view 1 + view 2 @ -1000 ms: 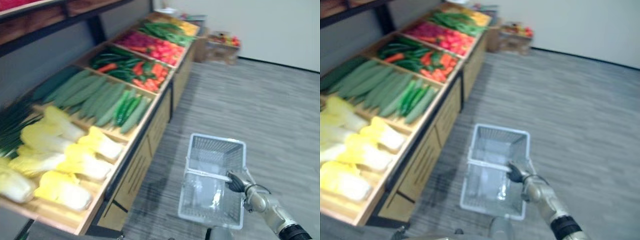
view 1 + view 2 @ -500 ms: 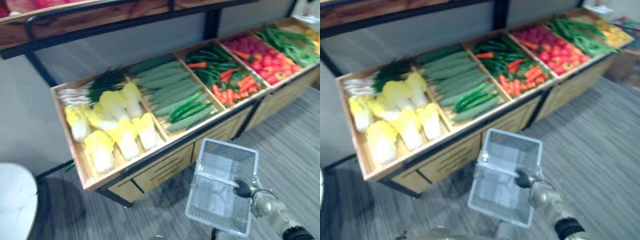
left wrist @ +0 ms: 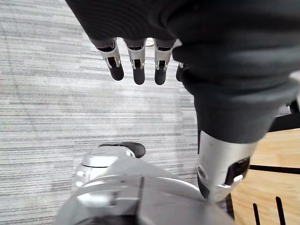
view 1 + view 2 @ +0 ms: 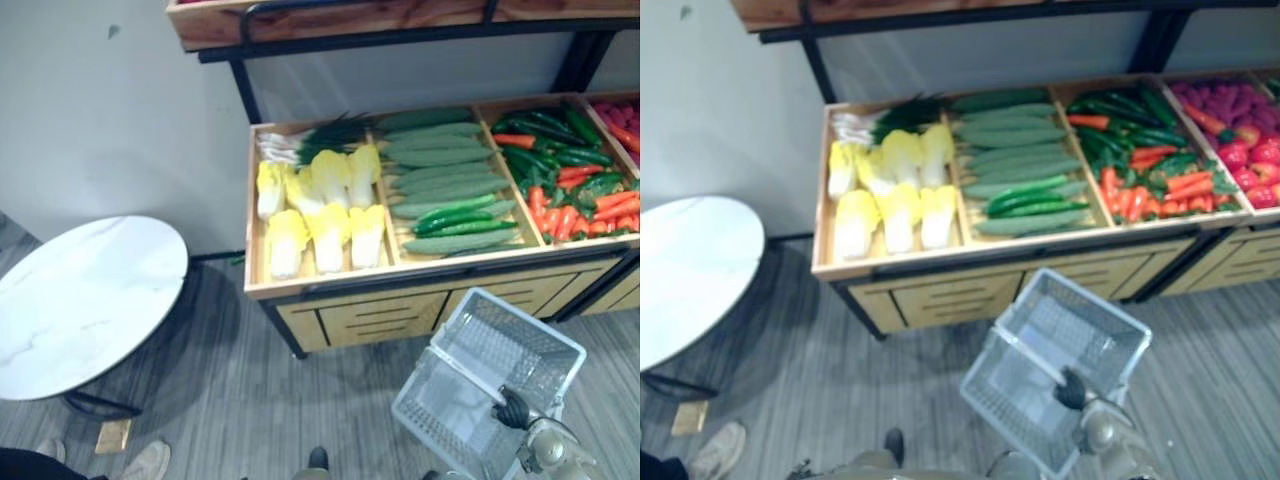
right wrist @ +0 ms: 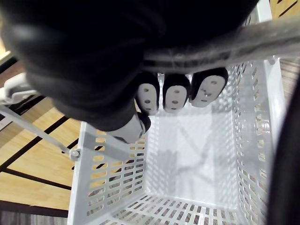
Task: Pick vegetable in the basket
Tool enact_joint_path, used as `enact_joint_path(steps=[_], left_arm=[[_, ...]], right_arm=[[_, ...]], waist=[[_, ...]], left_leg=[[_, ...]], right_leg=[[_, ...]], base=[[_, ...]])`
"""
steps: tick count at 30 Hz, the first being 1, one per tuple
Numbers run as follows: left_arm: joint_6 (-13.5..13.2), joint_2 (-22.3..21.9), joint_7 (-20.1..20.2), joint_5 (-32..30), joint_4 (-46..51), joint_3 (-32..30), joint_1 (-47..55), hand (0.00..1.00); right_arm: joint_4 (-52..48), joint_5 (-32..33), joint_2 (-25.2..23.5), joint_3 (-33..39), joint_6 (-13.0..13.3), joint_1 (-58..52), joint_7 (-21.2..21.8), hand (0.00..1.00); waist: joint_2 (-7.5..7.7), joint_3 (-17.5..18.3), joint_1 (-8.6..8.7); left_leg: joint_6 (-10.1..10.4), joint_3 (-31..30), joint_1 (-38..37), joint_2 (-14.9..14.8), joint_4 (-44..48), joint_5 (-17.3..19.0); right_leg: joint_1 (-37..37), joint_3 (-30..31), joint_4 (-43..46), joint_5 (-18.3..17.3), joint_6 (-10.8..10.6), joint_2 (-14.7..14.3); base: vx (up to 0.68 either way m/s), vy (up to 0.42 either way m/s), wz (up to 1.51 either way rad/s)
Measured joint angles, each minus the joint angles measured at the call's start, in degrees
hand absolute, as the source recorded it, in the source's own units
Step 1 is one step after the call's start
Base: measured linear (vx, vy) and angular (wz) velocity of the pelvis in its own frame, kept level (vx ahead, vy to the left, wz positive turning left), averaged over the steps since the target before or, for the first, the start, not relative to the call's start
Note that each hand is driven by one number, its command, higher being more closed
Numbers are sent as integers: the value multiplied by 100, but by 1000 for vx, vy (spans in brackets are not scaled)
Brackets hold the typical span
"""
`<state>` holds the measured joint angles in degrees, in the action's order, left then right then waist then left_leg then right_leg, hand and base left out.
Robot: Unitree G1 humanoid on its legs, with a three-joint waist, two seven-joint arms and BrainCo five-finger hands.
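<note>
Honestly, right robot hand (image 4: 513, 410) was curled round the handle (image 4: 465, 372) of the empty basket (image 4: 540, 345), left robot hand (image 3: 136, 65) hung slack. Cucumbers (image 4: 440, 165) sat well beyond it. Tilted basket could've swung into the stand (image 4: 400, 310).

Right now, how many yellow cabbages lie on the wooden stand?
7 yellow leafy cabbages, all in the leftmost wooden compartment: four behind, three in front. More may hide underneath.

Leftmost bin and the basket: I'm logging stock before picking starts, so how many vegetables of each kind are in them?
Napa cabbages: 7, in the leftmost bin
Green onion bunches: 1, same bin
Vegetables in the basket, held by the right hand: 0
Total: 8
</note>
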<state>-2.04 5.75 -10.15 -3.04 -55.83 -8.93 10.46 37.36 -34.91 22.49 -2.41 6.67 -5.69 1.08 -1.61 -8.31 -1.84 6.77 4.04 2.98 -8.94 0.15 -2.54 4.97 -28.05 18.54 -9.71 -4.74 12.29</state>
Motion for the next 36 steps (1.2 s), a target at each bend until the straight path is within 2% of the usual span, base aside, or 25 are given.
enact_joint_path(steps=[3,4,8,12,16,18,21,25,26,29,30,33,36], left_arm=[[-18,-79,-282,-3,729,-7,26,0],[-49,-162,-404,-4,1285,-9,99,0],[-412,-416,-909,-307,3272,2,304,0],[-503,-413,-1366,-744,4397,-15,204,0],[-509,-398,-1836,-974,5322,-81,-225,0],[-509,-386,-1970,-1089,5357,-145,-494,0],[-491,-293,-2208,-1119,5343,-466,-891,0],[-426,-27,-2548,-1118,5004,-854,-1577,0],[-347,83,-2647,-1115,4775,-980,-1844,0],[-239,150,-2831,-1050,4548,-1217,-2167,0],[-222,181,-2925,-997,4344,-1294,-2355,0],[-142,295,-3067,-634,3964,-1463,-2688,0],[-43,527,-3172,-389,3638,-1531,-3026,0]], right_arm=[[20,7,-194,227,3,-218,-149,100],[24,23,-274,337,8,-339,-211,100],[446,164,-543,650,37,-498,-421,100],[767,261,-657,657,48,-597,-497,100],[985,339,-761,651,49,-625,-524,100],[1043,339,-761,644,50,-619,-519,100],[1038,328,-710,522,69,-486,-493,100],[1009,212,-638,268,109,-228,-419,100],[934,210,-589,159,118,-134,-417,100],[724,208,-520,88,155,-43,-408,100],[640,210,-481,58,156,6,-408,100],[610,211,-423,-24,160,163,-414,100],[605,211,-423,-60,161,315,-425,100]], waist=[[56,-51,14],[62,-23,22],[-51,42,30],[-17,48,55],[-3,51,191],[3,48,206],[37,29,330],[118,-91,334],[138,-161,376],[198,-267,356],[219,-404,386],[258,-503,488],[321,-658,489]], left_leg=[[-5,39,-17,79,-37,-3],[-5,47,-24,137,-108,-3],[-1,176,-13,167,-394,-7],[-16,249,-18,187,-391,-38],[-129,359,-49,186,-399,-178],[-138,409,-125,177,-409,-172],[-133,557,-225,166,-418,-134],[-111,814,-193,97,-425,-116],[-103,844,-94,69,-424,-94],[-93,972,97,37,-413,-89],[-91,997,121,31,-412,-100],[-94,1011,266,29,-414,-129],[-97,1089,304,25,-417,-139]], right_leg=[[20,364,-37,43,-68,-20],[83,500,-65,64,-105,-20],[181,796,-512,188,-215,-171],[143,983,-852,526,-186,-255],[105,1134,-1095,798,-125,-334],[28,1199,-1200,873,-112,-384],[-24,1362,-1349,937,-88,-467],[85,1617,-1605,1142,-33,-609],[177,1678,-1687,1196,-27,-647],[383,1817,-1820,1347,-14,-676],[394,1839,-1887,1409,-4,-688],[532,1855,-1934,1467,12,-696],[602,1920,-1963,1506,14,-710]], base=[[-164,63,-2],[-87,64,-2],[12,52,-15],[64,31,-25],[137,10,-18],[143,-9,-23],[95,-4,-34],[14,-1,-36],[-51,-2,-28],[-56,5,-28],[-31,2,-9],[-15,2,-5],[24,2,-12]])
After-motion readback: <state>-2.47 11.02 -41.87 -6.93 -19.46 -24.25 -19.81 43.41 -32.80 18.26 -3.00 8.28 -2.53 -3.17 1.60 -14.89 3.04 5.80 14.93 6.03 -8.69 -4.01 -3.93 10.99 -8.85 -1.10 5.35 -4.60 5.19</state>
